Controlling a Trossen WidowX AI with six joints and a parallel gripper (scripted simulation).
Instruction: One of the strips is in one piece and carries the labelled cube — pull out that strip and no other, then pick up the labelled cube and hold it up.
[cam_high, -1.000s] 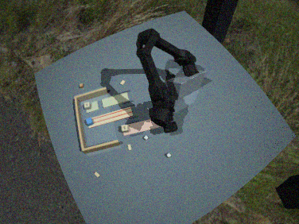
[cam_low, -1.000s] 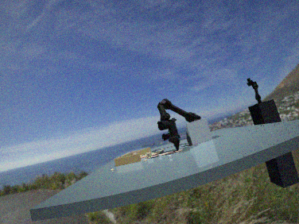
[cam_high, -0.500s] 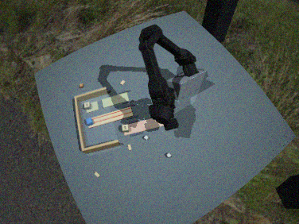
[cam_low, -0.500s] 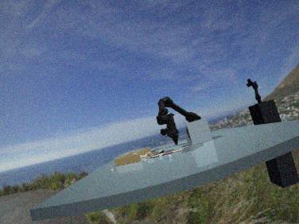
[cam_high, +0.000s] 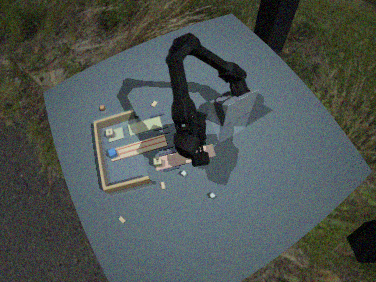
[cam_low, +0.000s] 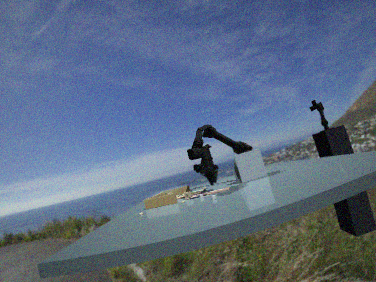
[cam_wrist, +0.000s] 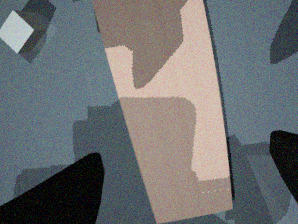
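Observation:
My gripper (cam_high: 201, 161) (cam_low: 214, 183) (cam_wrist: 187, 153) is open and empty, above the outer end of the pink strip (cam_high: 175, 160) (cam_wrist: 205, 115), which lies between its fingers in the wrist view. A cream cube (cam_high: 158, 162) with a small dark mark sits on the strip's far end, by the open side of the wooden frame (cam_high: 98, 155) (cam_low: 160, 200). Inside, a pale green strip shows as two pieces, a short one (cam_high: 119, 135) and a long one (cam_high: 145, 125), with a gap between. Another cream cube (cam_high: 110, 132) sits on the short piece. A striped orange strip (cam_high: 142, 145) carries a blue cube (cam_high: 112, 152). Cube labels are too small to read.
White cubes (cam_high: 183, 173) (cam_high: 212, 195) lie beside the pink strip; one white cube (cam_wrist: 16, 31) shows in the wrist view. An orange cube (cam_high: 102, 107) and small beige blocks (cam_high: 154, 104) (cam_high: 163, 185) (cam_high: 122, 219) lie around the frame. A grey panel (cam_low: 251, 165) stands by the arm's base.

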